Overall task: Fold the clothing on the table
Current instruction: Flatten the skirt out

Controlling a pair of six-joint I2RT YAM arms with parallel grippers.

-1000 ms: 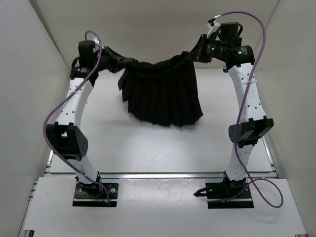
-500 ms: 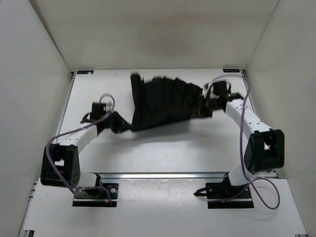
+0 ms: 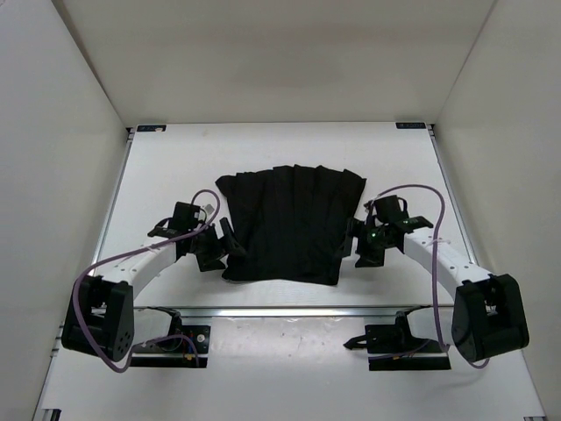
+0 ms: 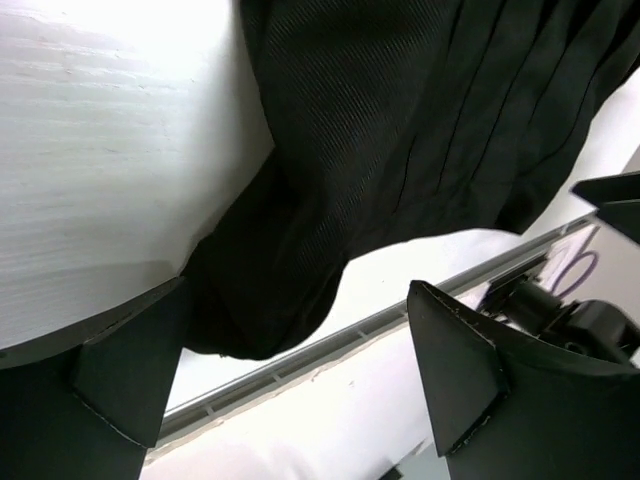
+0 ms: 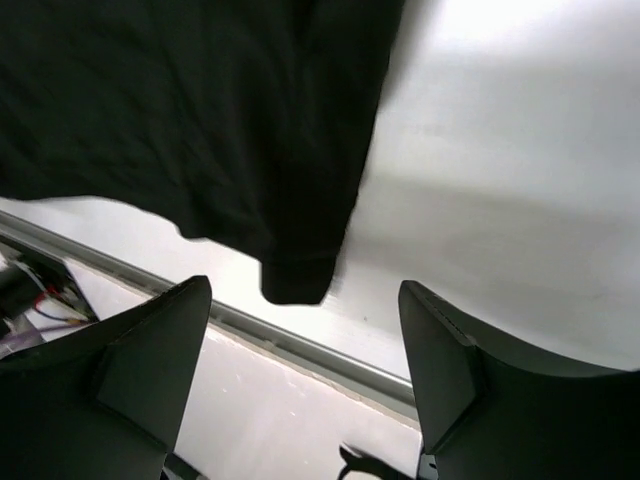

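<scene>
The clothing (image 3: 292, 224), a black pleated garment, lies spread flat on the white table (image 3: 166, 162), its near hem close to the front rail. My left gripper (image 3: 231, 248) sits low at its near left corner and is open. In the left wrist view the clothing (image 4: 400, 120) has a corner lying just ahead of the wide-spread fingers (image 4: 460, 360), ungripped. My right gripper (image 3: 354, 239) is open at the near right corner. There the clothing (image 5: 200, 100) ends in a corner tab ahead of the gripper (image 5: 300, 365), and nothing is held.
A metal rail (image 3: 289, 310) runs along the table's near edge, also seen as rail (image 4: 400, 318) and rail (image 5: 300, 345). Off-white walls close in the left, right and back. Both arm bases stand just in front of the rail.
Both arms swung the garment from high at the back down toward the near edge. It now lies flat, and both grippers have opened and let it go.
</scene>
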